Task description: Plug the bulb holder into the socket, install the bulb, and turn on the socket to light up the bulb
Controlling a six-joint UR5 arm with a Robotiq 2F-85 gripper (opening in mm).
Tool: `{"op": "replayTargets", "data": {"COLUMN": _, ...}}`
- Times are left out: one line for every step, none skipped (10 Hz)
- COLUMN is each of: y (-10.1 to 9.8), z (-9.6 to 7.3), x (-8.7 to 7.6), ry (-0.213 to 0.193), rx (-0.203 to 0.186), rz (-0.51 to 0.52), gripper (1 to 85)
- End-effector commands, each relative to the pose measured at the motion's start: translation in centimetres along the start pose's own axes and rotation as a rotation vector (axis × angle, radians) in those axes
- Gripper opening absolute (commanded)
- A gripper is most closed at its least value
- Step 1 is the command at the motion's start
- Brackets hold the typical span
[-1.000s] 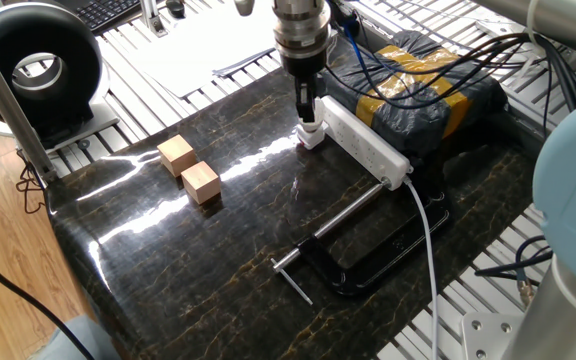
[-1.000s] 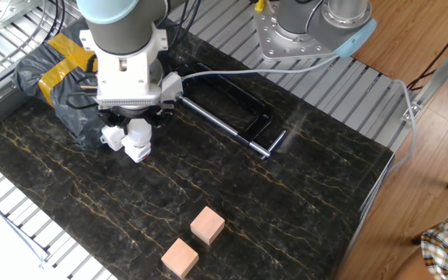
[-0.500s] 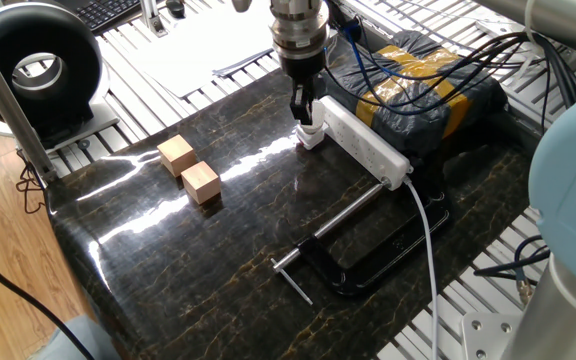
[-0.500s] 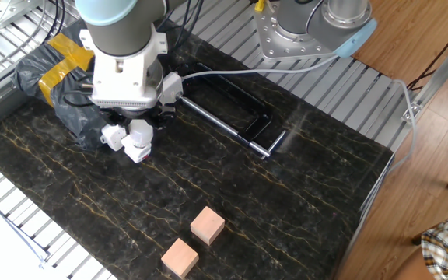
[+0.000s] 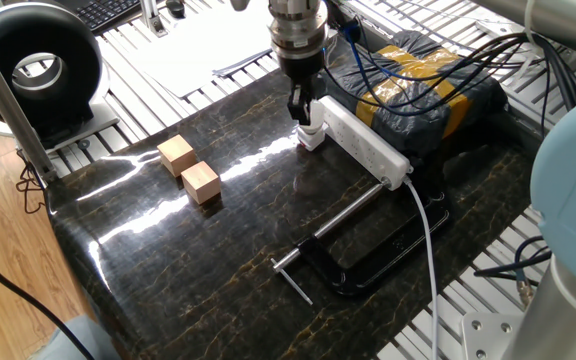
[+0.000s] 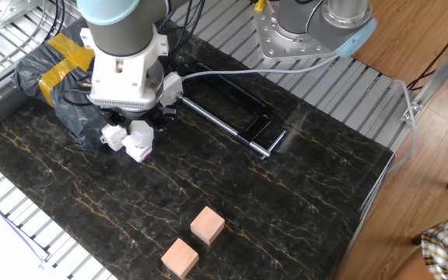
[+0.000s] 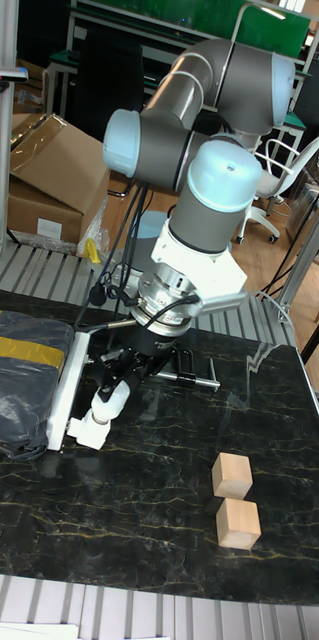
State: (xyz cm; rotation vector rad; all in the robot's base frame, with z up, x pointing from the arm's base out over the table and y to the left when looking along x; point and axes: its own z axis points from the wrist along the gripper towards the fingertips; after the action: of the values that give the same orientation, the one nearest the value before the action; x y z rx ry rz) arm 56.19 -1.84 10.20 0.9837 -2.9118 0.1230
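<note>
Claw (image 5: 304, 112) hangs vertical over the near end of the socket (image 5: 366, 142), fingers pinching the bulb (image 7: 111, 399), round top up in the grip and base down. Directly beneath sits the bulb holder (image 7: 89, 429), at the socket's end face on the table (image 5: 248, 240); whether its pins are fully seated cannot be told. Bulb appears to meet the holder's opening, so I judge this the threading-in step. Wooden blocks (image 5: 190, 168) lie close together. Clamp (image 5: 358, 250) sits by the socket's cable end, presumably pinning it against push forces.
</note>
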Motion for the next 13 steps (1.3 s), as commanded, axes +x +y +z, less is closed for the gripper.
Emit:
{"op": "replayTargets", "data": {"y": -0.8, "z": -0.2, "x": -0.7, "ry": -0.039, "rx": 0.015, "rz": -0.056, "gripper": 21.3}}
{"op": "replayTargets", "data": {"y": -1.0, "z": -0.3, "x": -0.9, "ry": -0.048, "rx": 0.024, "rz": -0.085, "gripper": 29.7}}
{"op": "replayTargets", "data": {"y": -1.2, "z": -0.3, "x": -1.0, "ry": -0.053, "rx": 0.030, "rz": -0.118, "gripper": 33.7}}
{"op": "replayTargets", "data": {"y": -1.3, "z": -0.5, "x": -1.1, "ry": -0.058, "rx": 0.036, "rz": -0.161, "gripper": 39.3}}
{"op": "replayTargets", "data": {"y": -1.4, "z": -0.6, "x": -1.2, "ry": -0.064, "rx": 0.043, "rz": -0.197, "gripper": 43.3}}
{"op": "replayTargets", "data": {"y": -1.8, "z": -0.7, "x": -1.2, "ry": -0.063, "rx": 0.059, "rz": -0.220, "gripper": 47.3}}
{"op": "replayTargets", "data": {"y": -1.9, "z": -0.7, "x": -1.2, "ry": -0.061, "rx": 0.066, "rz": -0.217, "gripper": 49.3}}
{"op": "replayTargets", "data": {"y": -1.8, "z": -0.6, "x": -1.3, "ry": -0.063, "rx": 0.067, "rz": -0.178, "gripper": 50.0}}
{"op": "replayTargets", "data": {"y": -1.3, "z": -0.4, "x": -1.3, "ry": -0.068, "rx": 0.048, "rz": -0.136, "gripper": 50.0}}
{"op": "replayTargets", "data": {"y": -1.4, "z": -0.4, "x": -1.2, "ry": -0.062, "rx": 0.050, "rz": -0.119, "gripper": 50.7}}
{"op": "replayTargets", "data": {"y": -1.4, "z": -0.4, "x": -1.0, "ry": -0.055, "rx": 0.051, "rz": -0.102, "gripper": 51.3}}
{"op": "replayTargets", "data": {"y": -1.5, "z": -0.4, "x": -0.8, "ry": -0.048, "rx": 0.052, "rz": -0.096, "gripper": 52.3}}
{"op": "replayTargets", "data": {"y": -1.5, "z": -0.4, "x": -0.8, "ry": -0.048, "rx": 0.052, "rz": -0.095, "gripper": 54.3}}
